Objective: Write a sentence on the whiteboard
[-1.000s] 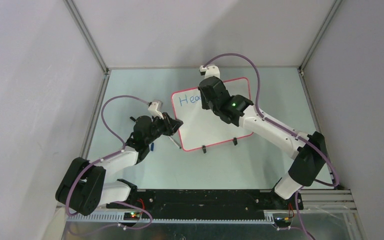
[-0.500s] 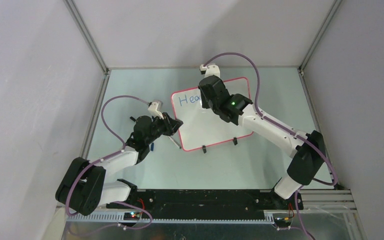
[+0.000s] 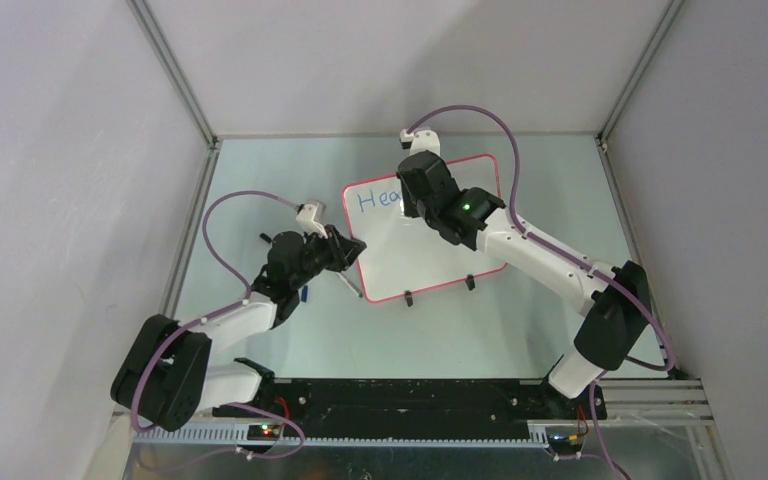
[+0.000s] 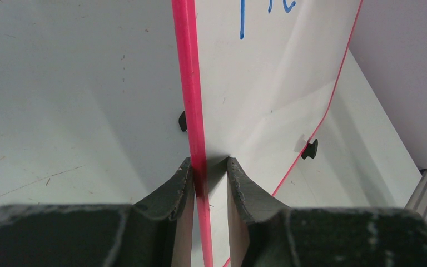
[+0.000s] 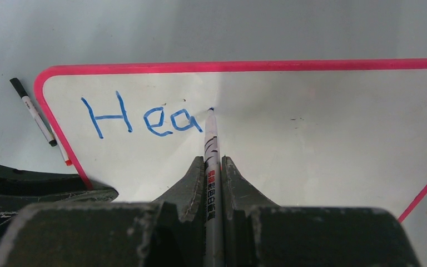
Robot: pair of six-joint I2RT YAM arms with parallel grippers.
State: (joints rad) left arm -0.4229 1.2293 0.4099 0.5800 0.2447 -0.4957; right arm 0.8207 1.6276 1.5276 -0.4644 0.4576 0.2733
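Overhead view: a red-framed board (image 3: 415,265) sits at a slight angle in the centre of the frame on a pale table (image 3: 260,170). Two robot arms reach in from the bottom edge.

The left gripper (image 4: 210,167) is clamped on the board's left edge, one finger on either side of the red frame, steadying it. The right gripper (image 5: 212,161) is closed tight on a pen (image 5: 212,144). The pen's tip touches the board just right of the blue lettering (image 5: 142,117), which reads "Hea" in the board's upper left corner.

Compared with a second ago, the right wrist is in nearly the same place in the overhead view. Over the last half second it has barely moved. The left arm and the board have not moved.

This suggests the "a" is finished and the pen is placed to start the next letter. Only part of one word is written, so most of the sentence remains.

A spare pen (image 5: 33,111) lies on the table beyond the board's left edge, at the left of the right wrist view.
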